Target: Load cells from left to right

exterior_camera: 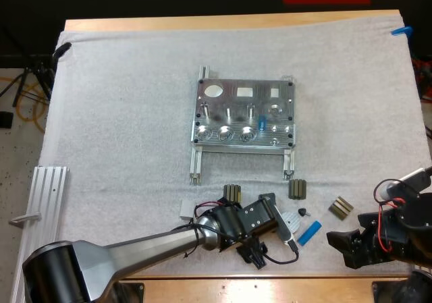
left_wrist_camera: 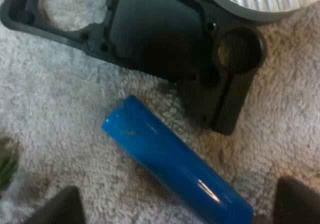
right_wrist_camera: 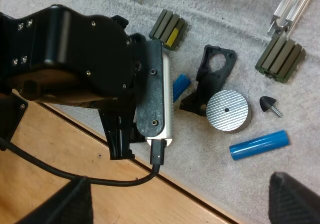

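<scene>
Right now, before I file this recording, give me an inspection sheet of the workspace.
Surface: white mat on the wooden table, lying flat.
Job's things: metal fixture mid-mat with a seated cell in it; near cell on the mat under the left gripper; spare cell beside the ribbed disc.
Clutter: black bracket, black cone, ribbed blocks, white block, aluminium rail at the mat's left edge.
Grippers: left gripper open, straddling the near cell; right gripper open, holding nothing.
Cables: yellow cable looped on the floor, off the table's left side.
Surroundings: dark stand legs by that cable.
</scene>
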Controlling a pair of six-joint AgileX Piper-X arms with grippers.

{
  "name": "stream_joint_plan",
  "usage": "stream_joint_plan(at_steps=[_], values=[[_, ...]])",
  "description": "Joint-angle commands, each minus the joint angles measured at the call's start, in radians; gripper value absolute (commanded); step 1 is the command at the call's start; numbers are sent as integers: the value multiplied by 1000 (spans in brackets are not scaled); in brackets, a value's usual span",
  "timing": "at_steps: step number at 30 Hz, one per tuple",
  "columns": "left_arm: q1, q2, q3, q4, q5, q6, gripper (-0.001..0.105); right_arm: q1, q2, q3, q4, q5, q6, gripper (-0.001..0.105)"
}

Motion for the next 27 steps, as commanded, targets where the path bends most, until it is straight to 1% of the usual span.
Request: stream_joint_plan(at_steps=[1, 5, 9, 16, 19, 22, 23, 25, 26, 27], values=[[0, 0, -2, -15, -32, 3, 64, 2, -2, -1, -2, -7, 2, 70], [0, 21, -2, -23, -29, 16, 63, 2, -2, -1, -2, -7, 2, 70], [0, 58, -2, -16, 15, 21, 63, 2, -2, -1, -11, -7, 2, 70], [0, 75, -13, 10, 23, 21, 63, 2, -2, -1, -36, -7, 2, 70], [0, 75, -34, 45, 6, 31, 50, 2, -2, -1, -42, -7, 2, 70], [0, 75, -54, 63, 2, 49, 28, 2, -2, -1, -42, -7, 2, 70], [0, 75, -56, 63, 2, 49, 25, 2, -2, -1, -42, -7, 2, 70], [0, 75, -62, 68, 2, 54, 11, 2, -2, -1, -42, -7, 2, 70], [0, 75, -61, 69, 2, 58, 8, 2, -2, -1, -42, -7, 2, 70], [0, 75, -61, 75, 2, 59, 3, 2, -2, -1, -42, -7, 2, 70]])
